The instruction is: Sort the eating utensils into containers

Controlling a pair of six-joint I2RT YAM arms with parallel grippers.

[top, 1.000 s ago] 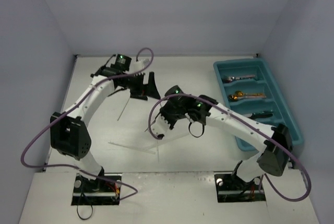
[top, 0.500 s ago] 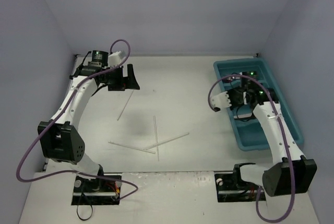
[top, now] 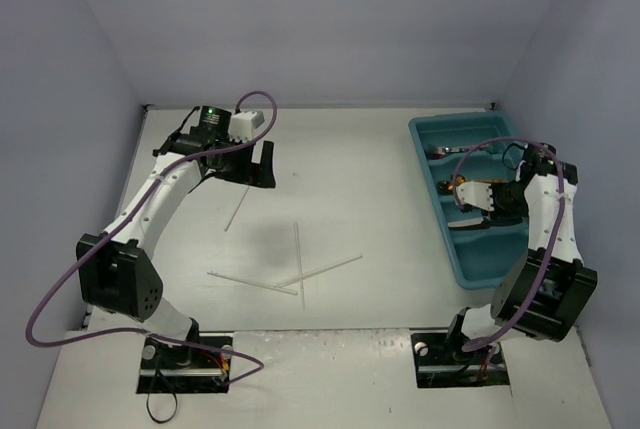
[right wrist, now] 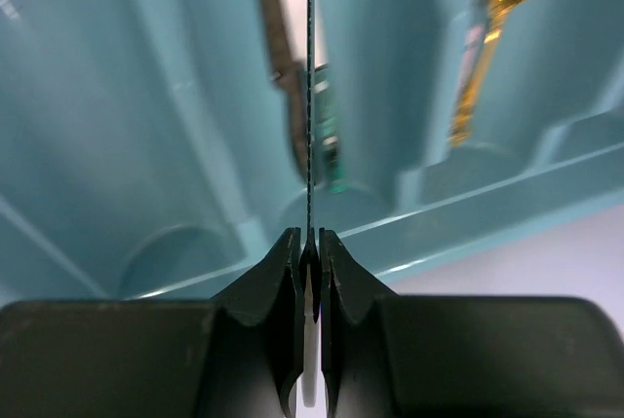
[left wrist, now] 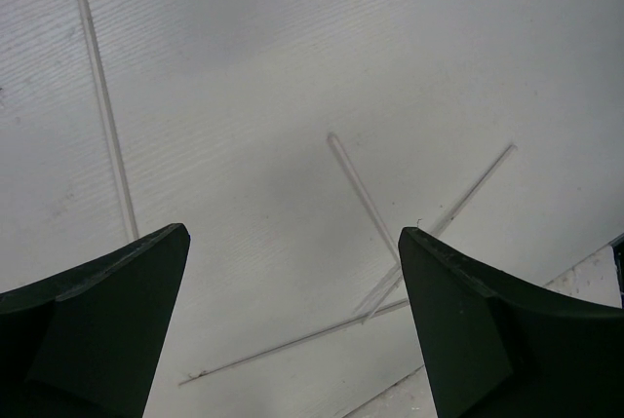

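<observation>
Up top, the left gripper [top: 262, 161] hangs spread wide over the surface [top: 360, 169], with four white sticks [top: 299, 259] scattered nearer the bases, and the right gripper [top: 463, 207] sits over the teal tray [top: 462, 121]. Left wrist now: fingers [left wrist: 107, 321] parted, nothing between them, sticks lying loose below. Right wrist: clenched tight on a thin utensil [right wrist: 309, 96], a fine dark line reaching over the tray's middle compartment, with a gold spoon [right wrist: 497, 9] in the next one
</observation>
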